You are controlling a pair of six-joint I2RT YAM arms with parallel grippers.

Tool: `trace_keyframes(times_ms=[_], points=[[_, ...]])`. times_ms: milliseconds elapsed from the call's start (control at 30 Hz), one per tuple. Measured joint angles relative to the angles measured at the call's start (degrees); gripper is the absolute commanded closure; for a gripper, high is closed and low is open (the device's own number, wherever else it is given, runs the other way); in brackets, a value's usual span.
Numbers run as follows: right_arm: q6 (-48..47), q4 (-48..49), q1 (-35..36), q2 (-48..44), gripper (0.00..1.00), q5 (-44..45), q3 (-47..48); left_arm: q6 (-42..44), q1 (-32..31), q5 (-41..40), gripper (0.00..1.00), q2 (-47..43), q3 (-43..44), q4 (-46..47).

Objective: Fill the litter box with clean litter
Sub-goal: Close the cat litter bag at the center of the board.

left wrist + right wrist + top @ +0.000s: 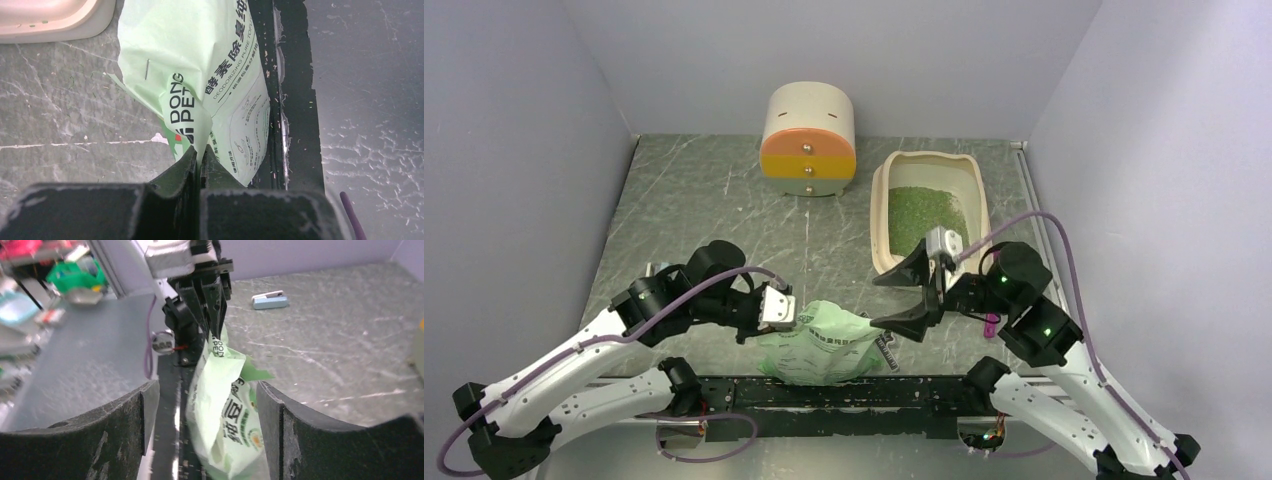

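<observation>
From above: one litter box (pixel 929 160) far right on the bench (pixel 704 200), clean litter (pixel 929 215) inside (a shallow green layer). Left wrist: left end effector (pixel 199 155) pinched shut on the single green litter bag (pixel 200 75). Right wrist: right end effector (pixel 205 390) spread wide astride that bag.

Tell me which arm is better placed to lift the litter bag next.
Left, probably. The left pincer is shut on an edge of the green bag, as both wrist views show. The right pincer stands open astride the bag's other end, gripping nothing, so it would first have to close.
</observation>
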Motion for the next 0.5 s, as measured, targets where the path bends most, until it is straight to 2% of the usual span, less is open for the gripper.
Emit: trace_keyframes(times_ms=[100,267,500], points=[[-10.3,-0.4,0.3,0.0,0.27,-3.2,-0.9,0.0,0.0,-0.2,0.95,1.6,2.3,-2.1],[-26.2,-6.8,1.5,7.1,0.29,-4.3,3.0,0.0,0.0,-0.3,0.95,2.7,4.0,-4.3],[-36.5,-11.3,10.0,12.4,0.31,-2.0,4.4,0.0,0.0,-0.3,0.95,3.1,4.3,-4.4]])
